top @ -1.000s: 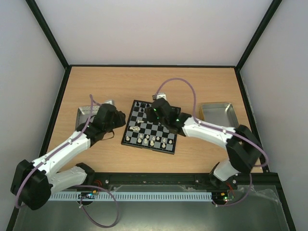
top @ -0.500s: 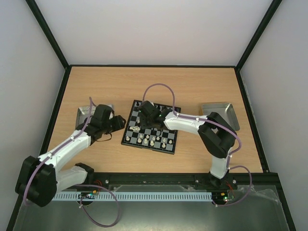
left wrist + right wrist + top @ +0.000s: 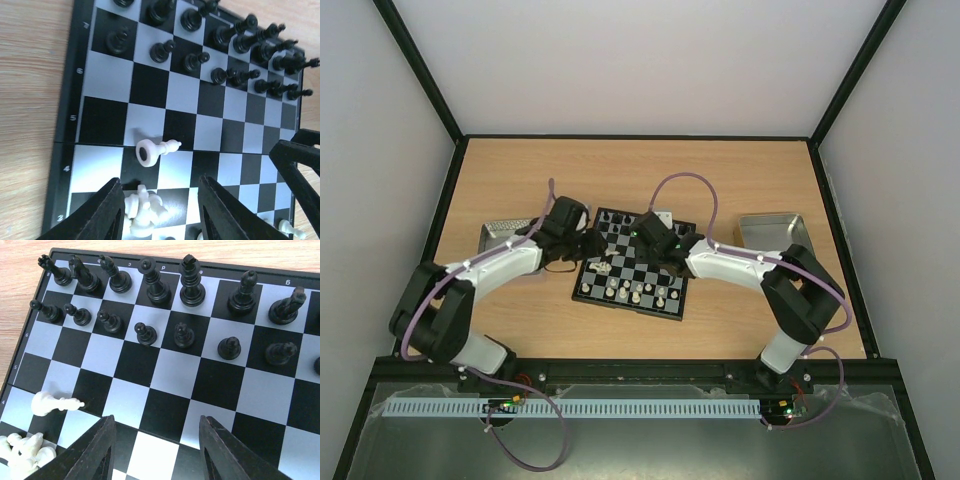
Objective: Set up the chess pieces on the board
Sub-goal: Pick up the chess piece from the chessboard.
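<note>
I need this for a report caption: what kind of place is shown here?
Probably a robot test cell: a wooden table closed in by plain white walls, two robot arms bolted at its near edge, a chessboard between them.

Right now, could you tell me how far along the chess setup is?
Done: black pieces stand in two rows on the far side of the board. In hand: nothing; left gripper and right gripper hover open. Left: a toppled white piece and a white heap need standing up.
</note>
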{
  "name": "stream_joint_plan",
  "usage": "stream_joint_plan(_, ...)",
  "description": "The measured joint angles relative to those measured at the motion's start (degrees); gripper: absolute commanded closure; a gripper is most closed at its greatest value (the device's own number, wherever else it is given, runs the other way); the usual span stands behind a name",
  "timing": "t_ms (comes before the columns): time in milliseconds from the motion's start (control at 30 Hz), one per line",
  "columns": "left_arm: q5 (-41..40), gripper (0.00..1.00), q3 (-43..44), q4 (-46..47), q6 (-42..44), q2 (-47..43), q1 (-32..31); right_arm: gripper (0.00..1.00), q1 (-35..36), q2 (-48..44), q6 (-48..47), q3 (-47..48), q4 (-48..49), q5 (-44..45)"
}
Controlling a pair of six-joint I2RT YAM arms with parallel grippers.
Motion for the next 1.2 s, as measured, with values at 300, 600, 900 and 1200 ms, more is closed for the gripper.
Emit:
stream_joint_plan(300,-1.73,0.73,3.41,-0.22,0.07,8.35,-3.23,0.56,0.0,-0.07,0.63,-1.64,1.46,0.13)
stream_joint_plan(600,-4.04,0.75,6.38,-0.33,0.31,11.93,-3.45,0.56,0.0,-0.15,0.68,-2.14,2.49,0.09)
stream_joint_plan(900,-6.08,0.72,7.89,-1.75,0.44,14.51,-4.44,0.56,0.0,-0.15,0.7,-2.4,2.84,-0.07)
stream_joint_plan(1200,-6.16,0.84,7.48,-1.6,0.37,14.51,-4.68,0.56,0.0,-0.15,0.7,-2.64,2.93,-0.11)
